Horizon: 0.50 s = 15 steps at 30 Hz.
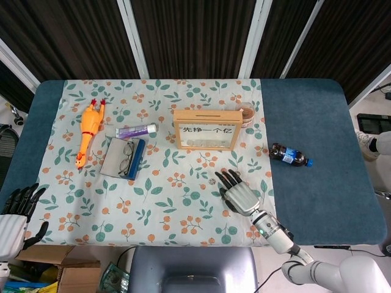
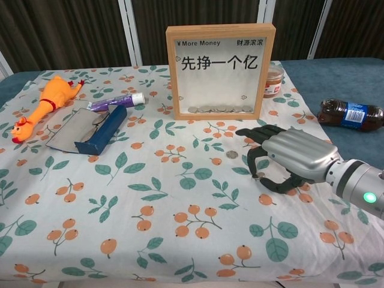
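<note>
My right hand [image 1: 238,194] [image 2: 289,157] lies low over the floral cloth at the front right, fingers spread and arched, thumb curled beneath. A small coin [image 2: 258,175] lies on the cloth right under its fingertips, partly hidden; I cannot see it pinched. A second coin [image 2: 231,155] [image 1: 211,180] sits free just left of the hand. Behind them stands the wooden-framed glass money box [image 2: 220,71] [image 1: 203,129] with a row of coins at its bottom. My left hand [image 1: 16,215] hangs off the table's front left corner, fingers apart, holding nothing.
A cola bottle [image 2: 351,114] lies on the blue table at right. A small jar [image 2: 273,80] stands behind the box. On the left are a rubber chicken [image 2: 43,106], a purple tube [image 2: 117,102] and a blue glasses case [image 2: 90,129] with glasses.
</note>
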{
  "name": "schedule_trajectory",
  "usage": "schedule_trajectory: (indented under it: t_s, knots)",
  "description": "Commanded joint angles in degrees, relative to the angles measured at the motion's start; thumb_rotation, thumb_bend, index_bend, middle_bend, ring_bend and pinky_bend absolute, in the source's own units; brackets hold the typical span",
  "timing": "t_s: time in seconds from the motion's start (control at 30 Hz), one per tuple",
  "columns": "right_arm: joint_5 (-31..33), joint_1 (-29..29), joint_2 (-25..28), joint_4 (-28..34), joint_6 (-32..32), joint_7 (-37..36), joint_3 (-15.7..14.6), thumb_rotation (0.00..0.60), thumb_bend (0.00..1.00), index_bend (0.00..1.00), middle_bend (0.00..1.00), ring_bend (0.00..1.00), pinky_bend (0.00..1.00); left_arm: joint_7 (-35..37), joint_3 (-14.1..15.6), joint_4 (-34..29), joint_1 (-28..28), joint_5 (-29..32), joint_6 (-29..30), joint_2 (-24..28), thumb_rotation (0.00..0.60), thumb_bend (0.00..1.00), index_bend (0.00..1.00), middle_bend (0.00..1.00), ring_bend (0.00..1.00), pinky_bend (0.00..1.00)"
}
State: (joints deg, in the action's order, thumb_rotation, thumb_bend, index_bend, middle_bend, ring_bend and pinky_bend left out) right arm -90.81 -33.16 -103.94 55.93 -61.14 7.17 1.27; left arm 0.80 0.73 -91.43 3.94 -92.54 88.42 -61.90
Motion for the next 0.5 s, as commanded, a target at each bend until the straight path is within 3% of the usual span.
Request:
schedule_trajectory:
  t_s: [0.03,0.5]
  knots:
    - [0.13,-0.14,-0.15,-0.13,0.02,-0.32,0.05,0.6,0.55,0.62,0.06,0.0,0.0,0.15,0.0,0.0,-0.05,0.01,0.05,0.08,0.6,0.39,0.0,0.0,0.0,0.0]
    - [0.03,-0.91,-1.17,-1.44,-0.78,-1.77,0.1,0.6,0.55,0.66,0.09,0.0,0.0,1.25,-0.15,0.31,-0.24,-0.05,0.55,0.19,0.6,0.39,0.0,0.0,0.0,0.0]
